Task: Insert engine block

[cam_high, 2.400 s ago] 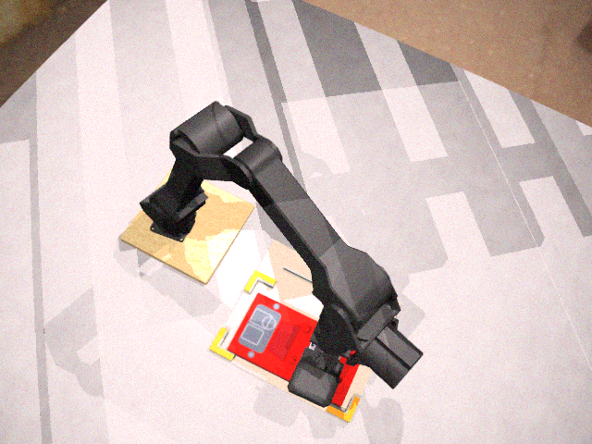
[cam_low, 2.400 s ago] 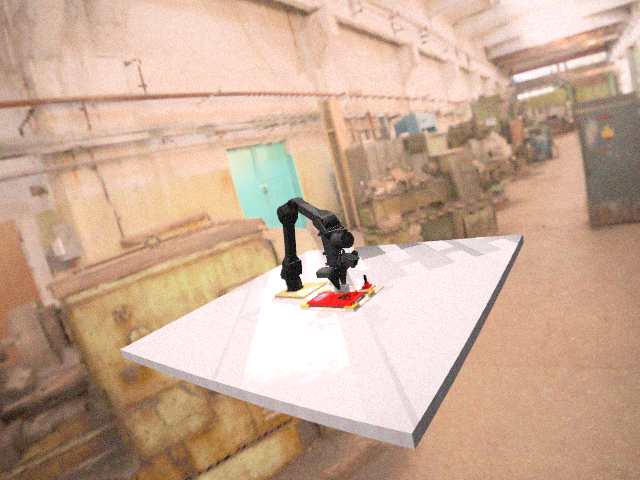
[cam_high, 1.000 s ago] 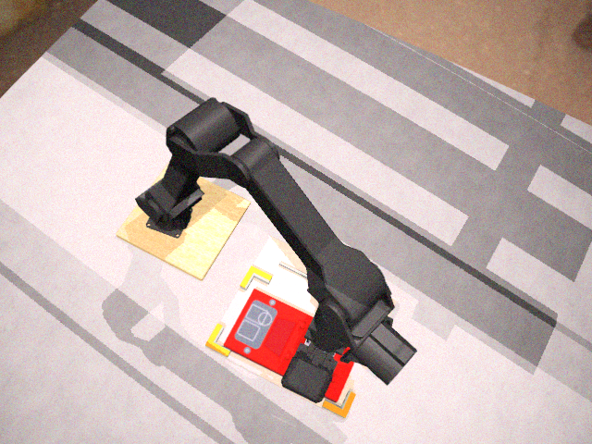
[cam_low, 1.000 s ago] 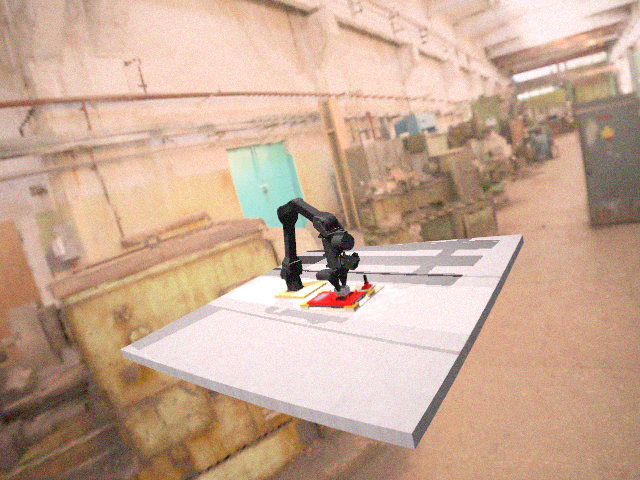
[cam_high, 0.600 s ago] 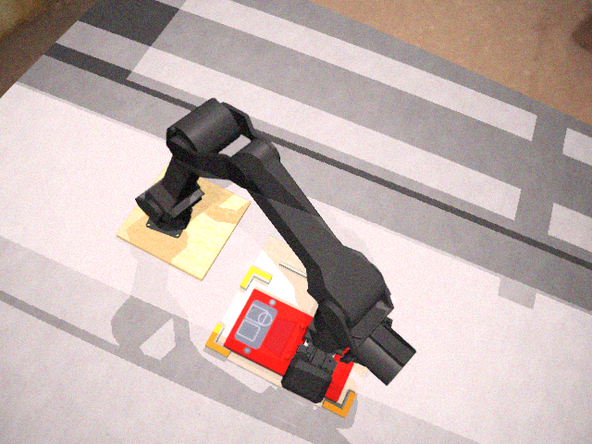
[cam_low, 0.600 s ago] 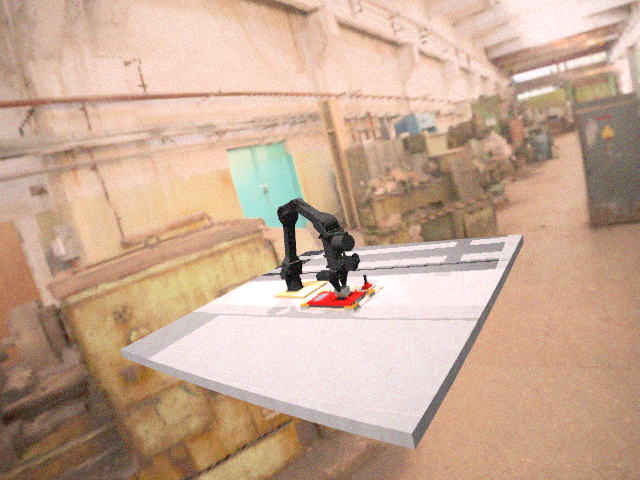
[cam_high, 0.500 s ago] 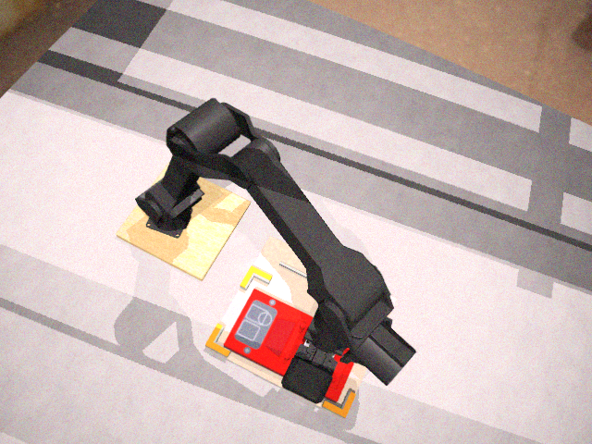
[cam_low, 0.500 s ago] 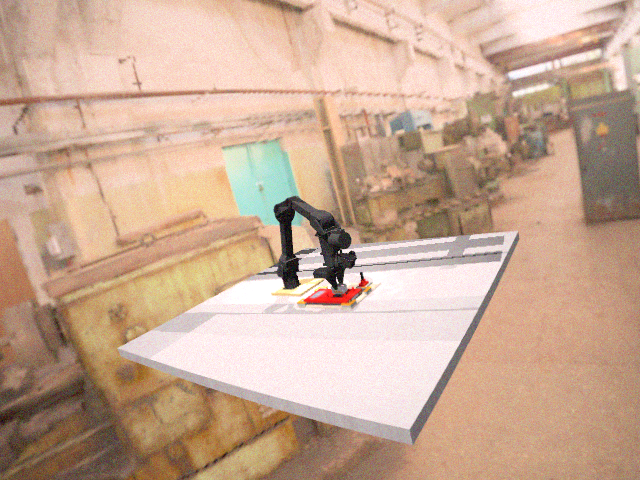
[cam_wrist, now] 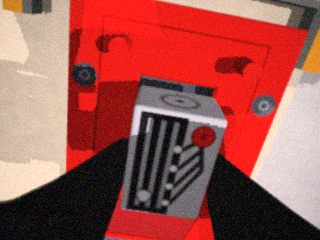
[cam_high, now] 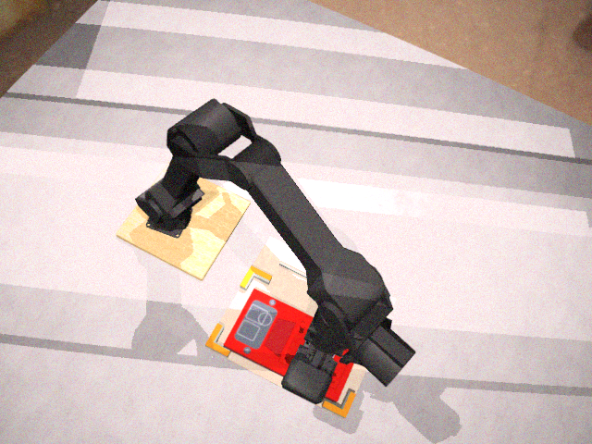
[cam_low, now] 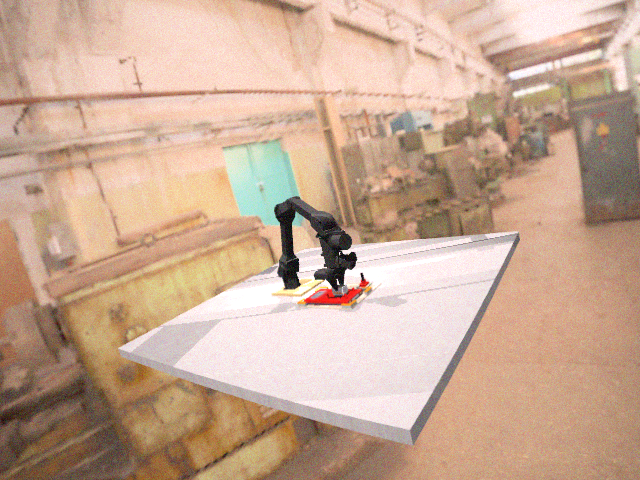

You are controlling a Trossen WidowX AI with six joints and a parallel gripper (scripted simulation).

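Observation:
The red car body (cam_high: pixel 279 337) (cam_low: pixel 321 296) (cam_wrist: pixel 185 50) lies flat between corner brackets. My gripper (cam_wrist: pixel 168 154) is shut on the grey engine block (cam_wrist: pixel 212 175) (cam_low: pixel 339 290), one black finger on each side. The block's striped face with a red round cap faces the wrist camera, and a grey side with a ring mark faces the far end of the body. A dark strip of the opening (cam_wrist: pixel 205 91) shows just past that side. The block stands over the opening, above the body's surface. Whether its lower end is inside, and the rib, are hidden.
Orange-yellow corner brackets (cam_high: pixel 217 339) (cam_high: pixel 341 406) (cam_high: pixel 255 276) stand around the car body. A small red part with a black upright piece (cam_low: pixel 363 282) stands beyond the body in the exterior view. The arm's base is on a wooden board (cam_high: pixel 215 229).

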